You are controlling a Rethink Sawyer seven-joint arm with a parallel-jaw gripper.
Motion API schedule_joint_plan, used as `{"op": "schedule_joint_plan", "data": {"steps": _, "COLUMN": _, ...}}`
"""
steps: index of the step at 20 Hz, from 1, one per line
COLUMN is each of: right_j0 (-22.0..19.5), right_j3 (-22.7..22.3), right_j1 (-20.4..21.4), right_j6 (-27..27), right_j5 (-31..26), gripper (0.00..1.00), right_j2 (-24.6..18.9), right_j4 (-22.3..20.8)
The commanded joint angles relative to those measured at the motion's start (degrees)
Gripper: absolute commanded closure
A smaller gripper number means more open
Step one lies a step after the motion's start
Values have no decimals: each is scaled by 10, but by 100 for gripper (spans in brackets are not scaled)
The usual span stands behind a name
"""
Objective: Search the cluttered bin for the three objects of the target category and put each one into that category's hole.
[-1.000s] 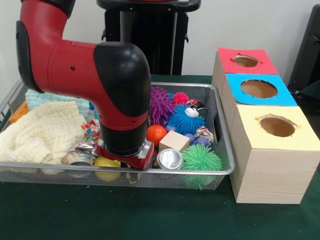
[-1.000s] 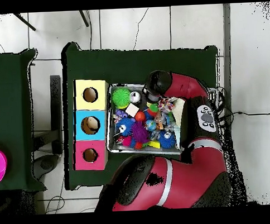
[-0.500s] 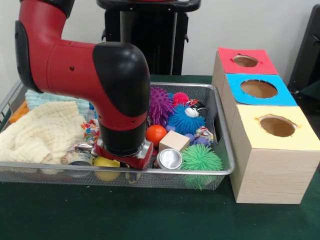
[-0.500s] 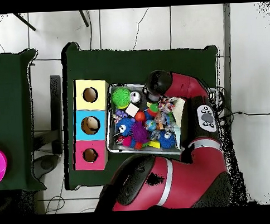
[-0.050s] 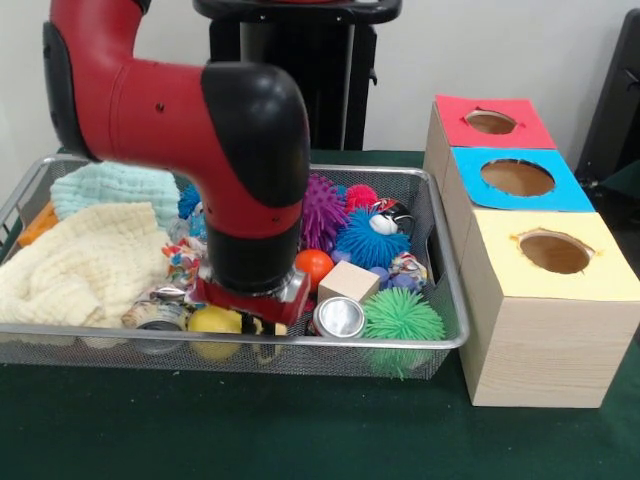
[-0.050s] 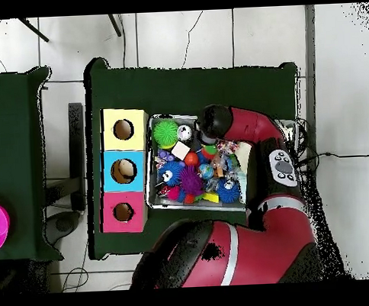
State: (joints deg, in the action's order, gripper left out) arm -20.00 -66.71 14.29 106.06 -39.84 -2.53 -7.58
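End effector [image 5: 252,322] down inside bin [image 5: 440,260]

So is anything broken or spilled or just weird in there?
Nothing spilled or broken. The wire bin is a jumble of spiky balls, cloths and cans, but everything stays inside. The three boxes' holes look roughly cut, like the yellow box.

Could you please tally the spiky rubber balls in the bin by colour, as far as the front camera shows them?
Green spiky ball: 1
Blue spiky ball: 1
Purple spiky ball: 1
Pink spiky ball: 1
Total: 4 in plain sight; the arm hides part of the bin, so more may lie behind it.
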Motion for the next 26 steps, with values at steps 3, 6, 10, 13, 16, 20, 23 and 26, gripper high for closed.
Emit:
{"op": "schedule_joint_plan", "data": {"steps": 3, "right_j0": -1, "right_j3": -175, "right_j1": 149, "right_j6": 29, "right_j5": 19, "gripper": 100, "right_j2": 19, "right_j4": -20}}
{"op": "schedule_joint_plan", "data": {"steps": 6, "right_j0": -3, "right_j3": -178, "right_j1": 170, "right_j6": 17, "right_j5": -9, "gripper": 100, "right_j2": 20, "right_j4": -17}}
{"op": "schedule_joint_plan", "data": {"steps": 10, "right_j0": -3, "right_j3": -181, "right_j1": 186, "right_j6": 13, "right_j5": -33, "gripper": 100, "right_j2": 16, "right_j4": -14}}
{"op": "schedule_joint_plan", "data": {"steps": 13, "right_j0": -1, "right_j3": -199, "right_j1": 193, "right_j6": 21, "right_j5": -27, "gripper": 100, "right_j2": 17, "right_j4": -17}}
{"op": "schedule_joint_plan", "data": {"steps": 16, "right_j0": -2, "right_j3": -217, "right_j1": 205, "right_j6": 24, "right_j5": -21, "gripper": 100, "right_j2": 21, "right_j4": -19}}
{"op": "schedule_joint_plan", "data": {"steps": 20, "right_j0": -4, "right_j3": -235, "right_j1": 213, "right_j6": 24, "right_j5": -11, "gripper": 100, "right_j2": 21, "right_j4": -22}}
{"op": "schedule_joint_plan", "data": {"steps": 23, "right_j0": -7, "right_j3": -239, "right_j1": 214, "right_j6": 22, "right_j5": -8, "gripper": 100, "right_j2": 20, "right_j4": -23}}
{"op": "schedule_joint_plan", "data": {"steps": 26, "right_j0": -9, "right_j3": -249, "right_j1": 215, "right_j6": 23, "right_j5": 3, "gripper": 100, "right_j2": 17, "right_j4": -21}}
